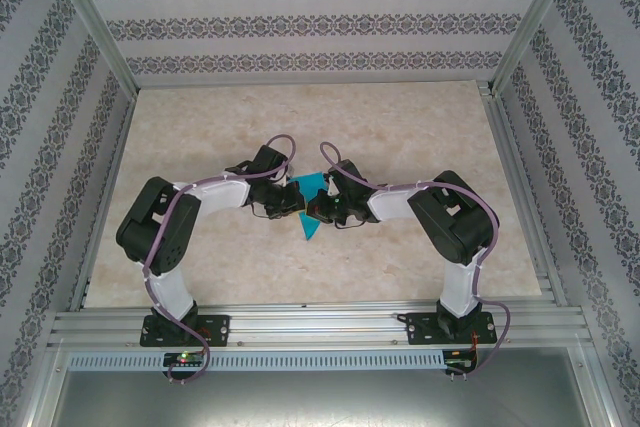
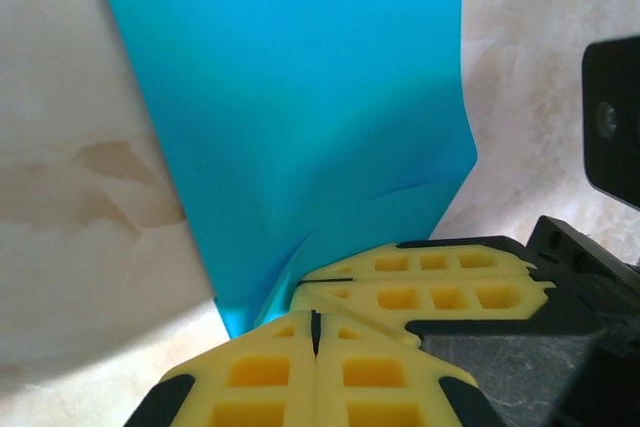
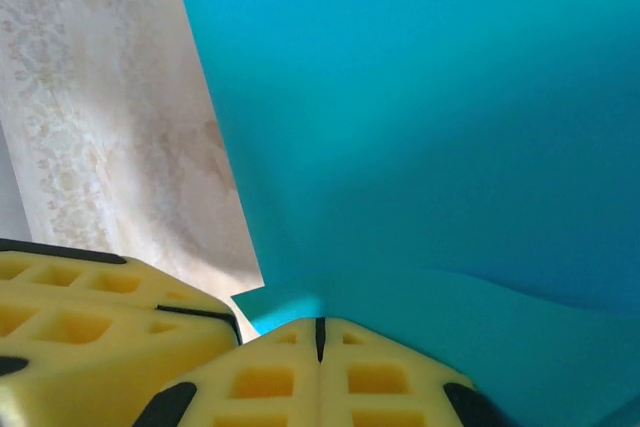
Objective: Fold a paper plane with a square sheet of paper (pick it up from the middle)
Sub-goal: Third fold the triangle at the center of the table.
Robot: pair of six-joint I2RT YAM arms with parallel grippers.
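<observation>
The sheet of paper (image 1: 309,223) sits at the middle of the tabletop (image 1: 400,127), caught between the two hands. From above it reads as a narrow teal wedge. Its long axis runs 12 to 6 o'clock, and its sharp tip points to 6 o'clock, toward the arm bases.

The left hand (image 1: 291,201) comes in from 9 o'clock and the right hand (image 1: 320,209) from 3 o'clock, almost meeting over the sheet. In the left wrist view the left hand (image 2: 315,332) has its yellow fingers pressed together on the sheet (image 2: 300,97), which buckles upward from the tips. The right hand (image 3: 320,337) is closed on the sheet (image 3: 430,127) the same way, with a fold curling beside it.

Bare marbled tabletop spreads widely toward 12 o'clock. The metal frame rails (image 1: 300,325) border it at 6 o'clock.
</observation>
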